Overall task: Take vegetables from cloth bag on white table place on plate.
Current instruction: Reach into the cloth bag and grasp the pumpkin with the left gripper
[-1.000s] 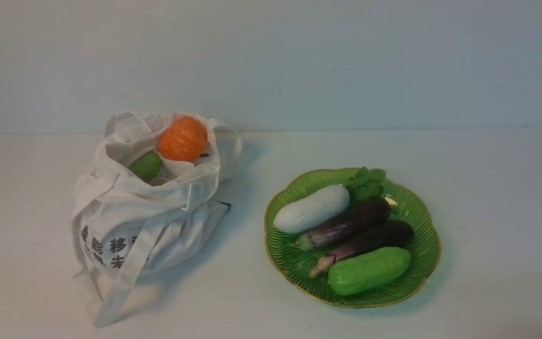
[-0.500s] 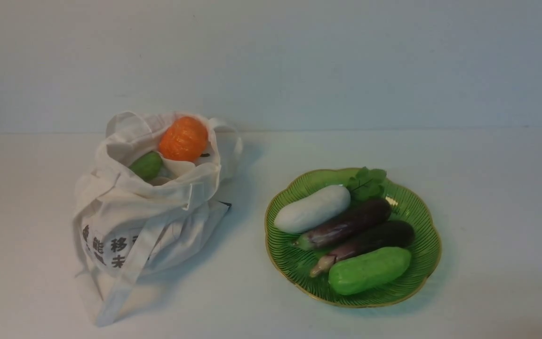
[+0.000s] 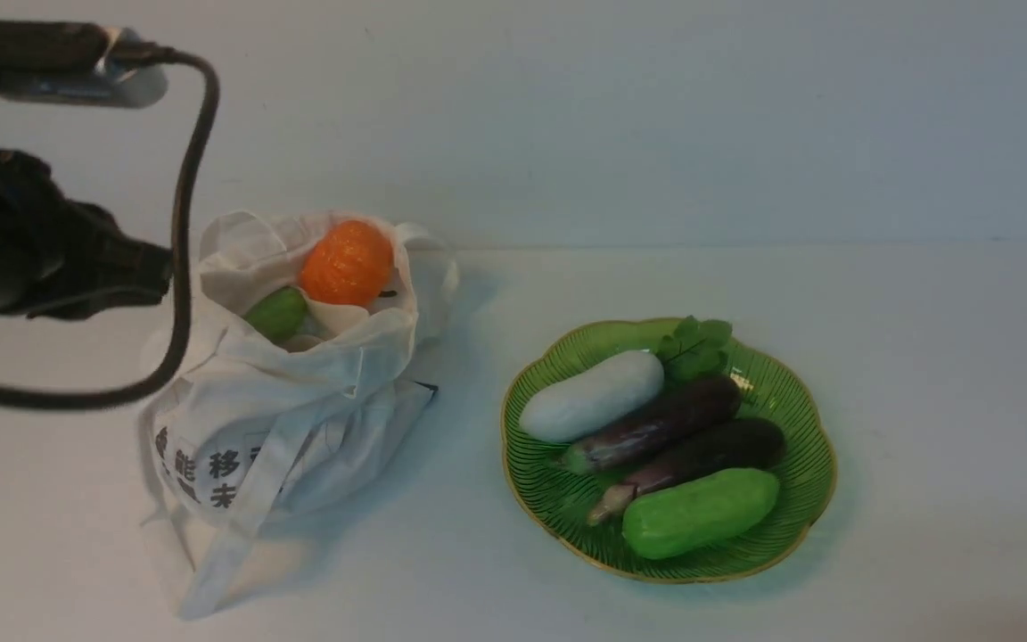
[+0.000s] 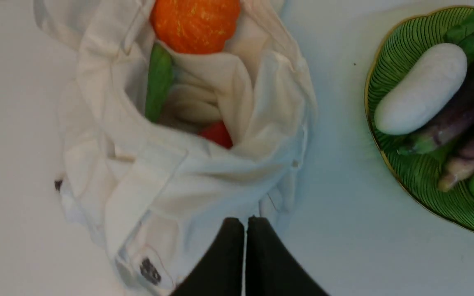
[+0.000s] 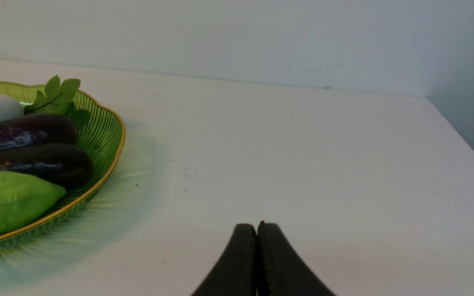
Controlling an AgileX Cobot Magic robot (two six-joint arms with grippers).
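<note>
Left gripper closed and empty near the cloth bag — open wide, then descend straight over the pumpkin in bag's mouth, clear of the folds.

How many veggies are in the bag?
3 show: the orange pumpkin at the mouth of the cloth bag, a green one beside it, a red bit peeking deeper inside. More may hide underneath.

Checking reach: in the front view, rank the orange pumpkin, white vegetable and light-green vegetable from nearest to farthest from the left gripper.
1. Orange pumpkin, in the cloth bag.
2. White vegetable, left side of the plate.
3. Light-green vegetable, plate's near edge.
</note>
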